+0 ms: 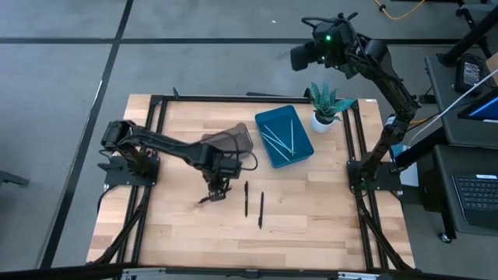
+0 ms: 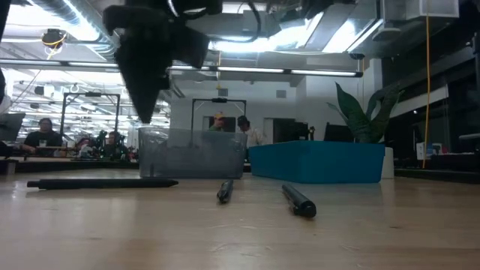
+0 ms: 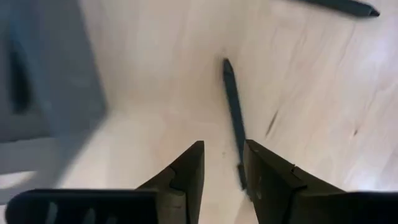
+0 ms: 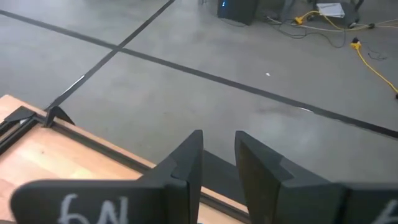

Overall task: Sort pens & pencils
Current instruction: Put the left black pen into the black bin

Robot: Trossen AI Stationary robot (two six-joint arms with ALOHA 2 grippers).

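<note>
Three black pens lie flat on the wooden table (image 1: 311,225). One black pen (image 3: 233,106) lies just below my left gripper (image 3: 222,144), which hangs open above the table, pointing down, with the pen's near end beside one finger. The low view shows this gripper (image 2: 146,112) clear of the pen (image 2: 101,182). The other two pens (image 1: 247,198) (image 1: 261,210) lie to its right. Light blue sticks lie in a blue tray (image 1: 284,136). A grey see-through bin (image 1: 229,140) stands behind the left gripper with a dark stick inside (image 3: 18,81). My right gripper (image 4: 217,134) is raised high past the table's far edge, open and holding nothing.
A green potted plant (image 1: 327,105) in a white pot stands at the far right, beside the blue tray. Black frame rails (image 1: 159,124) run along the table's left, right and far sides. Bare wood shows along the near half of the table.
</note>
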